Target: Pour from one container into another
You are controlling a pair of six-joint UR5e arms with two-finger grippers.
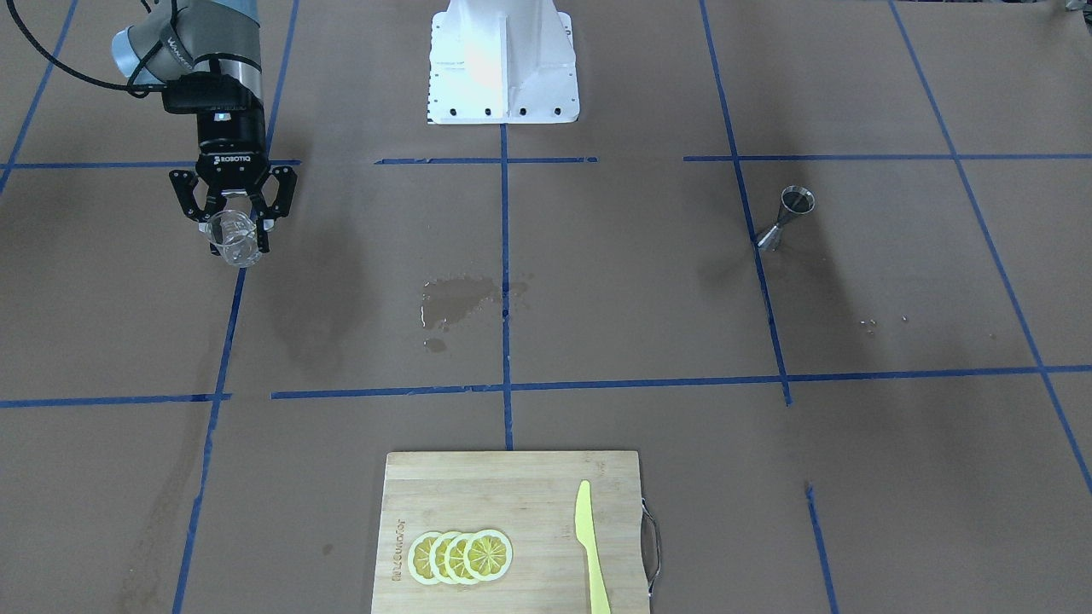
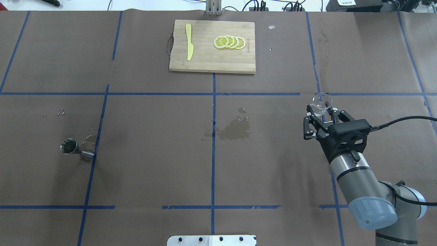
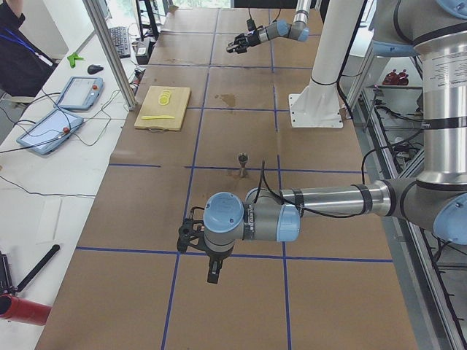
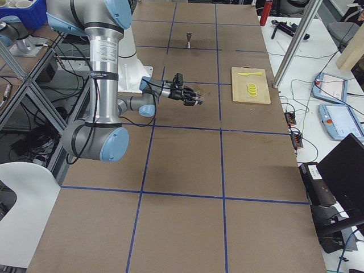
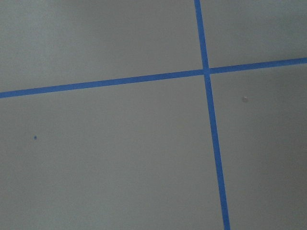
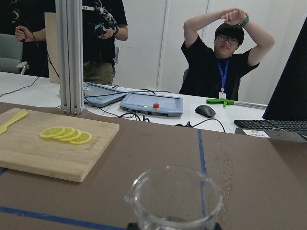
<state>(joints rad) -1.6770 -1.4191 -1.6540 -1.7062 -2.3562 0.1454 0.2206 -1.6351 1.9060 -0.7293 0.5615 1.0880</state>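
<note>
Bright, even light; soft shadows

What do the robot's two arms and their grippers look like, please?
The right arm is a run of silver-grey tubes with light blue joint caps, faint grey lettering and a black cable to its wrist. The right gripper is black, marked ROBOTIQ in white, with two jointed black fingers. The left arm looks alike, a black cable looping along it.
</note>
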